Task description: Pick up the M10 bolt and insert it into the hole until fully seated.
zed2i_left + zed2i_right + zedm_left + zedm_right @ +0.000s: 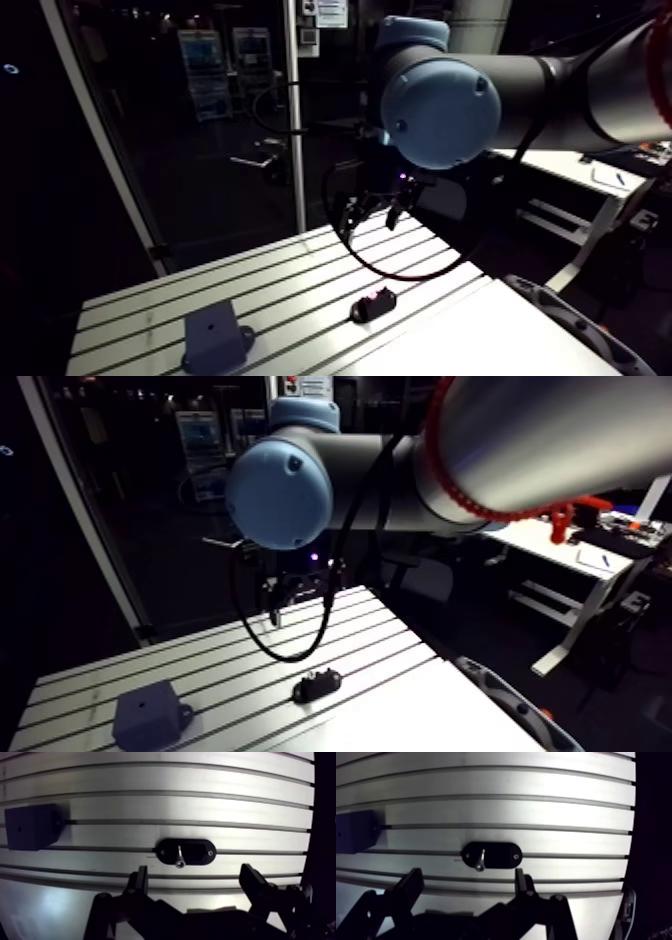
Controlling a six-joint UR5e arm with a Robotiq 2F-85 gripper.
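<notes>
The gripper (195, 877) hangs in the air above the slotted table (200, 807), and in the arm view it is over the part nearer the far edge, touching nothing. In the wrist view its two dark fingers (141, 883) are spread wide with only bare table between them, so the tool is wide and carries nothing. The M10 bolt (179, 857) is not in the gripper. It sits in a small black oval holder (197, 851) that lies on the table ahead of the fingers, roughly in line with the gap between them and nearer one finger than the other. The bolt shows as a short pale metal pin at one end of the holder, with its bright end pointing toward the gripper; whether it stands upright or leans cannot be told. A small pale dot marks the holder's other end. The holder lies across one of the table's slots, about mid-table, and in the arm view it is near where the slotted surface meets a smooth plain strip along the near edge. A dark block (215, 335) stands well apart from the holder, off to one side of it along the slots, close to a near corner of the table in the arm view. The hole (212, 325) is a small dark spot in the block's top face, and nothing is in it.
</notes>
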